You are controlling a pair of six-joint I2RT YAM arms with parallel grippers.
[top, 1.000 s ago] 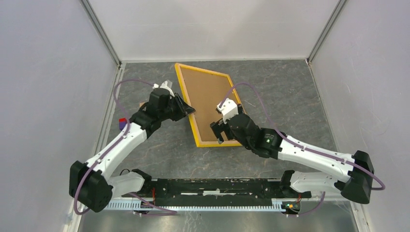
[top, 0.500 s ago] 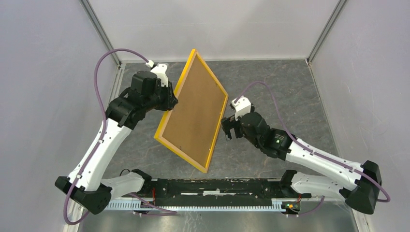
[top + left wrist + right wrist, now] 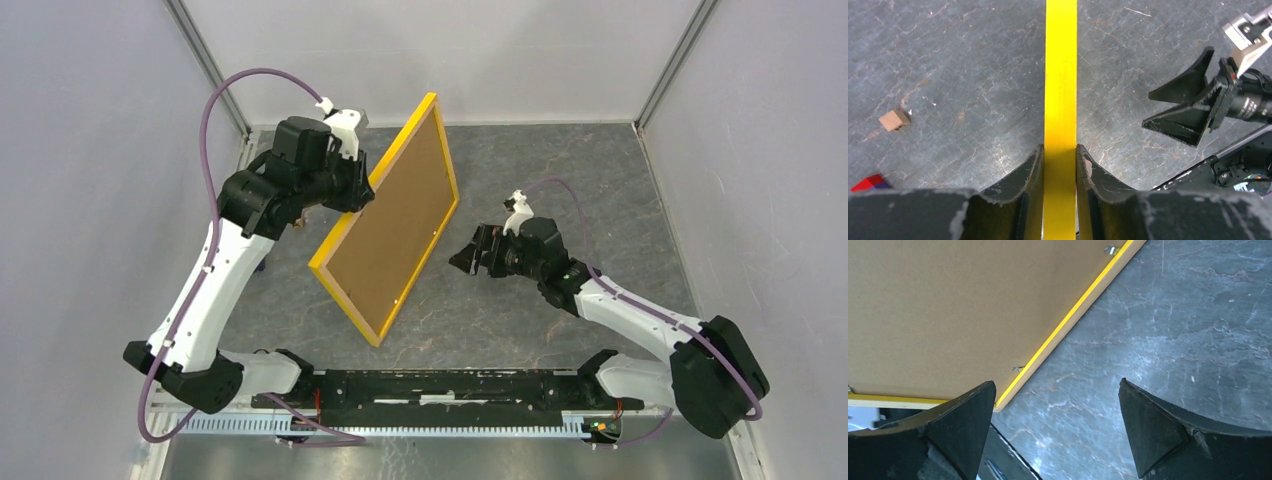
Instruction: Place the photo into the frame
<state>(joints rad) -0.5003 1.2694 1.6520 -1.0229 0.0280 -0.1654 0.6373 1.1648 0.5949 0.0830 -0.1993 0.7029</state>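
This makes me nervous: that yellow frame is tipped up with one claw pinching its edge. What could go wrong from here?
Only the left claw pinches the frame, by one thin rim, so it might slip or swing. The right claw is open and apart from it, so it could not catch it. The brown backing board seems held only by small metal tabs and could shift.

We see a grey, marbled table (image 3: 973, 75). A small wooden block (image 3: 894, 120) lies on it, off to the side of our left gripper (image 3: 1060, 150) that faces away from the right gripper (image 3: 1148, 110). A red-and-blue piece (image 3: 868, 182) lies near the block, further back along the pincer.
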